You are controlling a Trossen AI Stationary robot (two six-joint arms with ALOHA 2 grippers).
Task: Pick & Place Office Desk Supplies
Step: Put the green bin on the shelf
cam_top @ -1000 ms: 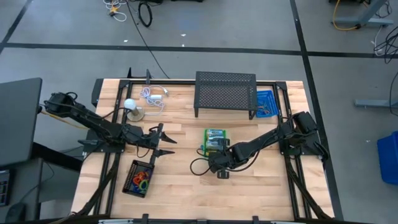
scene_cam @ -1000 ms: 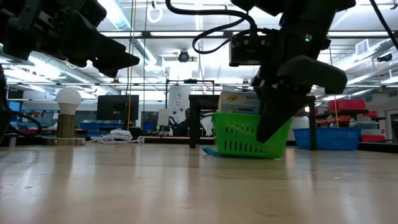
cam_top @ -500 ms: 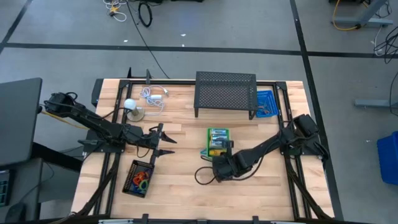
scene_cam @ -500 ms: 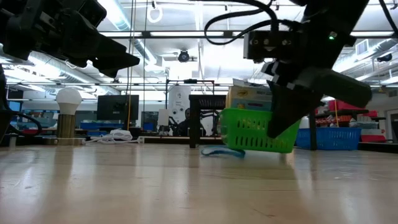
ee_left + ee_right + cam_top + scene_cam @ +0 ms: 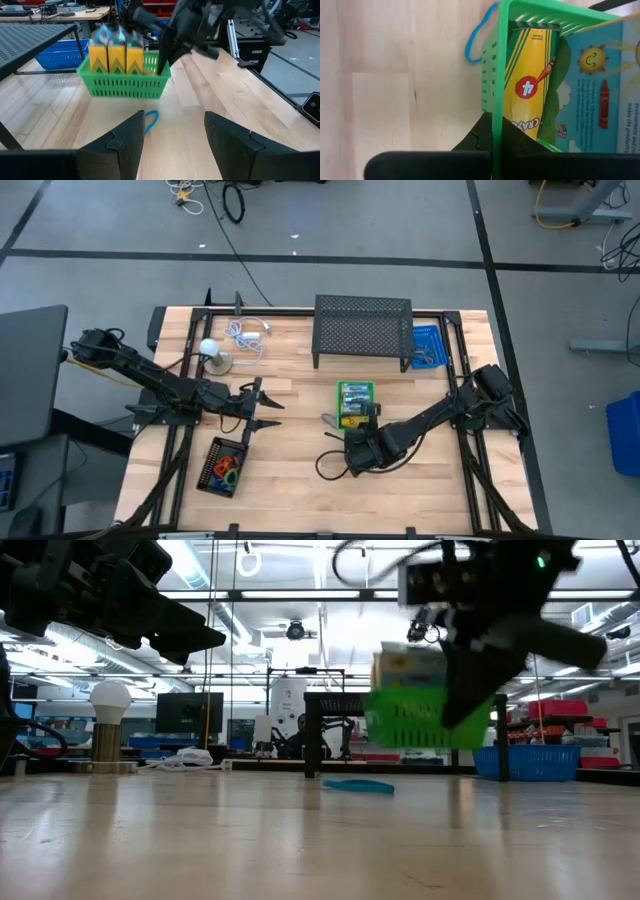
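A green slatted basket (image 5: pixel 355 402) holding yellow crayon boxes (image 5: pixel 117 52) hangs above the middle of the table, and my right gripper (image 5: pixel 358 430) is shut on its near end. In the low view the basket (image 5: pixel 428 720) floats clear of the wood. A blue loop (image 5: pixel 358 785) lies flat on the table under it, also seen in the left wrist view (image 5: pixel 151 120). My left gripper (image 5: pixel 270 412) hovers open at the table's left, its fingers pointing at the basket. A black tray (image 5: pixel 224 465) of coloured loops sits near the front left. My right gripper pinches the basket's end wall (image 5: pixel 496 125), one finger (image 5: pixel 479 137) outside and the other finger (image 5: pixel 522 145) inside next to a crayon box. The fingers come slanting down from the near side. The basket is lifted clear and roughly level, the boxes upright in it.
A black mesh stand (image 5: pixel 362 330) is at the far middle, with a blue basket (image 5: pixel 428 348) to its right. A white ball on a base (image 5: pixel 208 350) and a white coiled cable (image 5: pixel 245 335) lie at the far left.
My right gripper has risen and shifted a little toward the table's right edge, tipping its wrist. The green basket, which touched the table tilted, is now lifted clear and level. The blue loop has stayed on the table.
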